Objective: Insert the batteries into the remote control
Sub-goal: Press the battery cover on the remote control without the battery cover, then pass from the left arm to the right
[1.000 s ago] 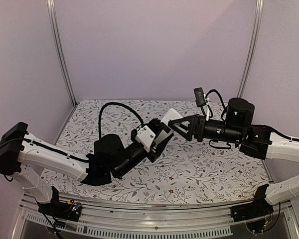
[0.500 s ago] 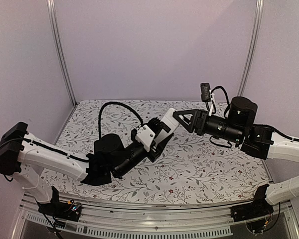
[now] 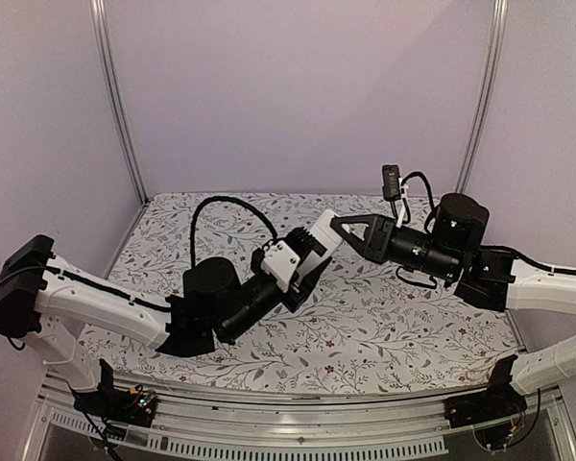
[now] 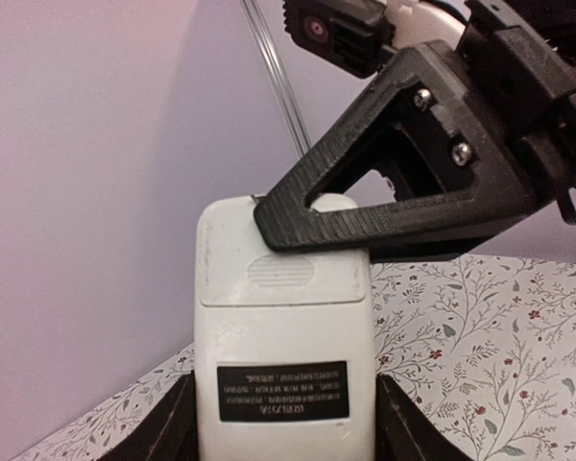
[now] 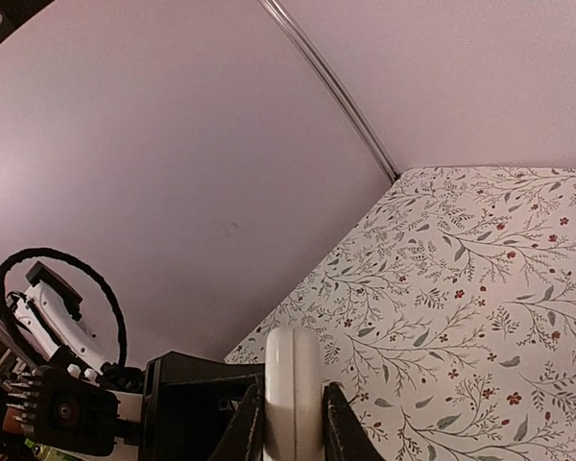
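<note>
Now | left fingers (image 4: 165,432) grip remote control (image 4: 283,331) | right fingers (image 4: 365,219) pinch its top | battery cover (image 4: 281,274) closed

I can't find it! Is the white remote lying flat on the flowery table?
No, the small flat white plastic remote is held up above the flowery table by the left black claw.

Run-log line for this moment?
left gripper: grips remote control, back up | right gripper: clamped on its far end | battery cover: on | batteries: unseen
</note>
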`<state>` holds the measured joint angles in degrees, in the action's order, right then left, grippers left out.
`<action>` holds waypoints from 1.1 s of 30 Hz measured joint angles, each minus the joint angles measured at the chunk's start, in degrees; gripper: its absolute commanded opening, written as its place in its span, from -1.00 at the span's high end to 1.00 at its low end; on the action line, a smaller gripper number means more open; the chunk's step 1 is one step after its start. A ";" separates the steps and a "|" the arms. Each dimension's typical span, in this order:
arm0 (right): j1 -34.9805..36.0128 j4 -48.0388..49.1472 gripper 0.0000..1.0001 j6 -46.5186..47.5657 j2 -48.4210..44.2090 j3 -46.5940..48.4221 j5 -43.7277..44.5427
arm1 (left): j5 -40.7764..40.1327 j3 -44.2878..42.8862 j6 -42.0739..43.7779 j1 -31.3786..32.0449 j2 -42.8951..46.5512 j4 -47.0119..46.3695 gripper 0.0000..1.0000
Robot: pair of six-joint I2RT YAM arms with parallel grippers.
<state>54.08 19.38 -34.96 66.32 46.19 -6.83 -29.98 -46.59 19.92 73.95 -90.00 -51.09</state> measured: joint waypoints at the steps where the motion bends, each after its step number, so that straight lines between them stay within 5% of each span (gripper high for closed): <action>1: 0.04 0.85 0.67 -0.20 0.31 -0.37 -0.02 | -0.07 0.00 0.02 -0.13 0.00 0.22 1.00; 16: 0.02 12.66 0.52 -3.26 6.75 -3.34 2.38 | -0.68 -0.09 0.24 -2.36 -0.02 3.85 1.00; 27: 2.03 -0.46 0.34 0.94 4.00 2.03 1.75 | 0.81 -0.76 -0.94 -2.40 1.81 1.86 1.00; 33: 1.99 -2.23 0.40 3.32 2.01 4.28 2.56 | 0.87 -0.72 -2.03 -2.40 2.51 0.79 1.00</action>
<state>56.07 17.15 -31.64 68.34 50.48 -4.27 -29.10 -47.31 17.89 71.55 -87.48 -50.30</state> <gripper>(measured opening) 0.315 0.539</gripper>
